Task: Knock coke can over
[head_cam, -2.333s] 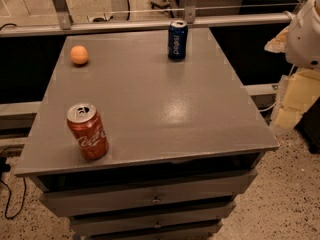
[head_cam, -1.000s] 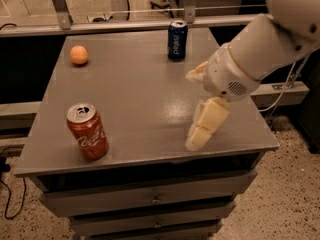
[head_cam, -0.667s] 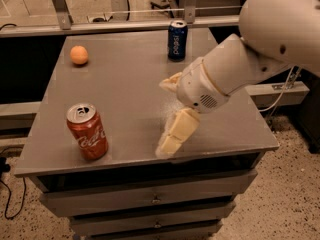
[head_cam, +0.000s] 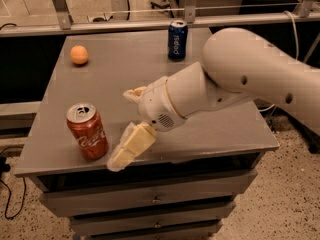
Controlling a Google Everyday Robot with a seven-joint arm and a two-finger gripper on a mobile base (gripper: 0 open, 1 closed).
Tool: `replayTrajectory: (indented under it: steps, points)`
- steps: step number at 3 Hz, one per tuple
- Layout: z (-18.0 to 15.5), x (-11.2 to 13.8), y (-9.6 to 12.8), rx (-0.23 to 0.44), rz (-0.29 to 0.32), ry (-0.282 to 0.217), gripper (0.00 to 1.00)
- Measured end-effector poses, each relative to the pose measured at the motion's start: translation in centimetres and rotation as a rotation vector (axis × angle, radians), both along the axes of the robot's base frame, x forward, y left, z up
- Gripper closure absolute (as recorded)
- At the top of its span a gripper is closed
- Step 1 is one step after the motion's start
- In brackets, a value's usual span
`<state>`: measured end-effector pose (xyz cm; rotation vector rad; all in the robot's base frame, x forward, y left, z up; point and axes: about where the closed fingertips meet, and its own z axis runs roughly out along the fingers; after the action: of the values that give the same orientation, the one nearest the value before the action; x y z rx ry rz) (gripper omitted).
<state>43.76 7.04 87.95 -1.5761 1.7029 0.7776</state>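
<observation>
The red coke can [head_cam: 88,131] stands upright near the front left corner of the grey table [head_cam: 150,69]. My gripper [head_cam: 124,130] is just to the right of the can, low over the table's front edge. It is open and empty. One cream finger [head_cam: 131,146] points down and to the left, its tip close to the can's base, with a small gap still showing. The white arm reaches in from the right.
A dark blue Pepsi can [head_cam: 177,39] stands upright at the back of the table. An orange ball [head_cam: 79,54] lies at the back left. A metal rail [head_cam: 150,23] runs behind the table. Drawers sit below the top.
The arm has swung in from the right edge of view and across the table to the left. The gripper is now beside the coke can. The can has not moved.
</observation>
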Motion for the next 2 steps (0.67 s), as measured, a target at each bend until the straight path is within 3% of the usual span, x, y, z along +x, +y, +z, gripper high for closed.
replayTrajectory:
  steps: [2]
  points:
    - [-0.1, 0.5, 5.1, 0.149, -0.035, 0.039, 0.00]
